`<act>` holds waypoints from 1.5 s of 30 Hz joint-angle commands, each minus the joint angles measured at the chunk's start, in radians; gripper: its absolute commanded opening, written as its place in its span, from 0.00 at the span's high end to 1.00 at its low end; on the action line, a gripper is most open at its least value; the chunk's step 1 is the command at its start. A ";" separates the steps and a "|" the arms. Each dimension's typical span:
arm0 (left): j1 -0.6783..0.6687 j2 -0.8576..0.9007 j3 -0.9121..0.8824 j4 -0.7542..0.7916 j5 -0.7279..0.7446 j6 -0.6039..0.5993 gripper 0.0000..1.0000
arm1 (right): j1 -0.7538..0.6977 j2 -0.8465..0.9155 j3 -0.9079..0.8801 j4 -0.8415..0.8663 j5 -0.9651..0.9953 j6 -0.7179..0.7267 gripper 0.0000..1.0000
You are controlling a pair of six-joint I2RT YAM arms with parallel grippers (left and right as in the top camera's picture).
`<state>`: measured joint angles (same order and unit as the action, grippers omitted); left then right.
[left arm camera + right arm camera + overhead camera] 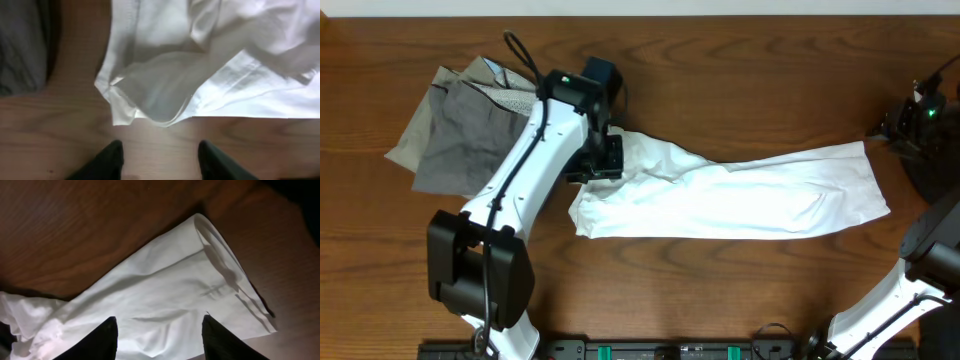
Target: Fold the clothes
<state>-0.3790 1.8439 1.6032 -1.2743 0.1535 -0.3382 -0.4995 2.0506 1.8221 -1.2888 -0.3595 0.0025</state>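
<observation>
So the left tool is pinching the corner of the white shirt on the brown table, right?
Not quite. The left tool is open, not pinching. Only the bare brown table shows in the gap, and the corner of the white shirt lies just ahead of it, untouched. The left wrist view shows this.

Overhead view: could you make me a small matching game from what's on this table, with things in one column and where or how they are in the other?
Things:
1. white T-shirt
2. grey trousers
3. left end effector
4. table

Descriptions:
A. open, holding nothing
B. brown wood
C. bunched up at the left end
D. stretched long across the middle

Pairs: 1-D, 2-C, 3-A, 4-B
</observation>
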 commanded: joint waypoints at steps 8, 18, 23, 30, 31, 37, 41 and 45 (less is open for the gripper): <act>-0.070 0.000 -0.123 0.289 0.149 0.140 0.23 | 0.010 0.005 -0.007 0.018 -0.003 -0.008 0.45; -0.191 0.071 -0.169 0.397 0.149 0.399 0.44 | 0.010 0.005 -0.048 0.040 -0.004 -0.008 0.45; -0.243 0.071 -0.169 0.350 0.153 0.401 0.94 | 0.010 0.005 -0.051 0.040 -0.008 -0.008 0.45; -0.351 0.071 -0.169 0.253 0.153 0.401 0.94 | 0.010 0.005 -0.051 0.040 -0.012 -0.007 0.46; -0.360 0.071 -0.168 0.249 0.152 0.401 0.94 | 0.010 0.005 -0.051 0.040 -0.011 -0.007 0.46; -0.360 0.021 -0.127 0.270 0.011 0.344 0.78 | 0.010 0.005 -0.051 0.042 -0.011 -0.007 0.46; -0.326 0.010 -0.127 0.323 -0.092 0.348 0.35 | 0.010 0.005 -0.051 0.044 -0.011 -0.007 0.46; -0.282 0.046 -0.134 0.351 -0.091 0.395 0.33 | 0.010 0.005 -0.051 0.045 -0.011 -0.007 0.46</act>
<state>-0.6899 1.8809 1.4586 -0.9302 0.1169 0.0288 -0.4995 2.0506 1.7775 -1.2442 -0.3599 0.0029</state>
